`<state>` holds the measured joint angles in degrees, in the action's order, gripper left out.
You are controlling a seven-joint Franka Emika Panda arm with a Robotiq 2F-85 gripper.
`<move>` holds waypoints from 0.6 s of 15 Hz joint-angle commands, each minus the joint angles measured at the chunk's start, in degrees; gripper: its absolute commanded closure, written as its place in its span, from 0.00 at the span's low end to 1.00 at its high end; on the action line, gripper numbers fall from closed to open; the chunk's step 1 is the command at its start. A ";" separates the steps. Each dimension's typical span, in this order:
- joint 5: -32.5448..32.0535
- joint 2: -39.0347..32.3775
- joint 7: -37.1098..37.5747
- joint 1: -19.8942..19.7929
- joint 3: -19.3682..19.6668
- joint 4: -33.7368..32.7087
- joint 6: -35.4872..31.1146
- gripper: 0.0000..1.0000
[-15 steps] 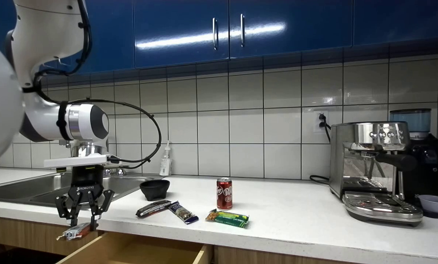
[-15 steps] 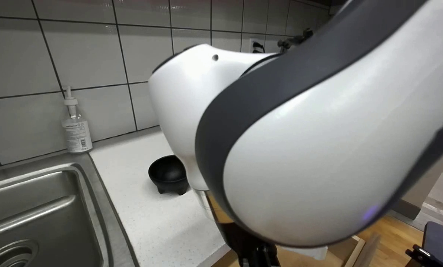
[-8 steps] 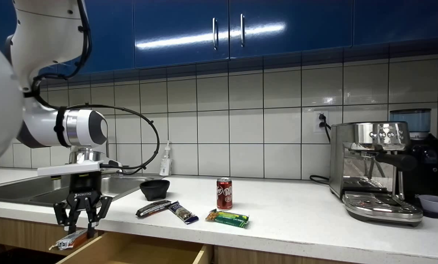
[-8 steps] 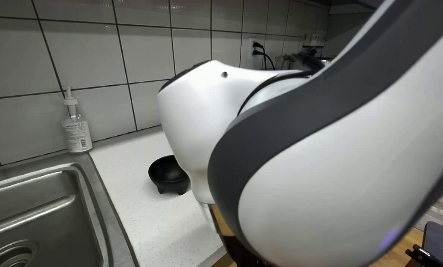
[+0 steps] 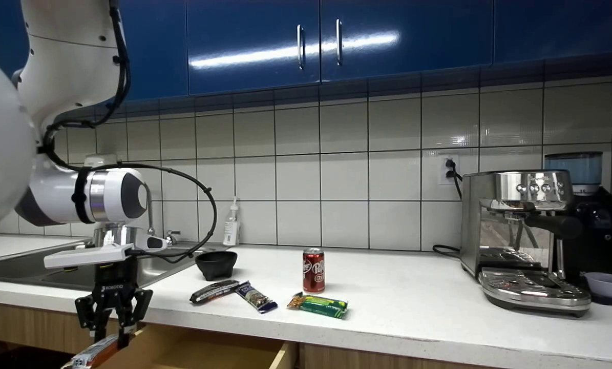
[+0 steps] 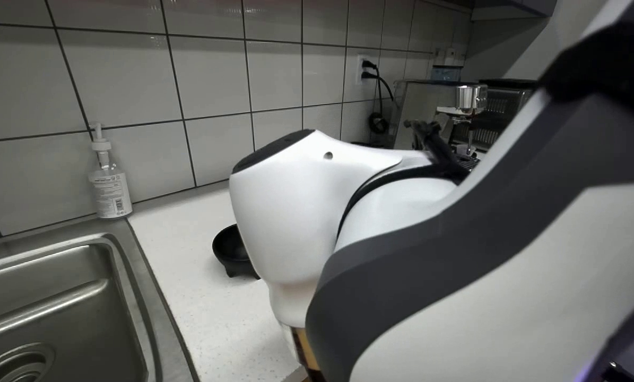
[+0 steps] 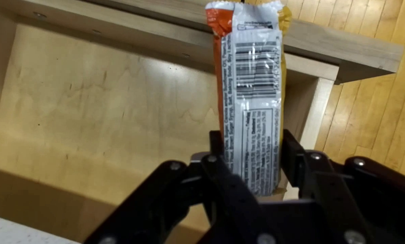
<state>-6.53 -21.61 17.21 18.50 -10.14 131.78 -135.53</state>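
Observation:
My gripper point(image 5: 111, 338) is shut on a wrapped snack bar point(image 5: 96, 352) with a white, orange and yellow wrapper. In the wrist view both fingers point(image 7: 252, 144) press its sides near one end, and the barcode side point(image 7: 256, 71) faces the camera. The bar's far end sticks out and tilts downward in an exterior view. The gripper and bar are over the right side of an open wooden drawer point(image 7: 104, 101) in the wrist view. The drawer point(image 5: 218, 353) sits below the counter's front edge. In an exterior view the arm point(image 6: 295, 223) hides the gripper.
On the white counter point(image 5: 398, 307) are a dark bar point(image 5: 214, 291), a blue-ended bar point(image 5: 256, 297), a green bar point(image 5: 320, 305), a red can point(image 5: 314, 271) and a black bowl point(image 5: 216, 264). A sink point(image 6: 83, 297), soap bottle point(image 6: 110, 185) and coffee machine point(image 5: 521, 241) stand around.
My gripper has moved down and slightly left in an exterior view, carrying the bar lower, to the drawer's side. The bar tilts more steeply. The counter items have not moved.

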 commanded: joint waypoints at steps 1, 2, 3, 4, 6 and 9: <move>-1.22 -0.75 4.85 1.46 1.75 0.35 -2.21 0.81; -1.31 -1.04 5.46 1.65 2.08 0.31 -2.50 0.81; -1.51 -1.29 6.27 1.93 2.45 0.26 -2.74 0.81; -1.58 -1.50 6.86 2.13 2.76 0.23 -3.00 0.81; -1.43 -1.76 7.82 2.44 3.19 0.01 -3.20 0.81; -1.50 -2.04 8.74 2.79 3.64 -0.19 -3.59 0.81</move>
<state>-6.82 -23.66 23.18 20.11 -7.50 131.77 -138.39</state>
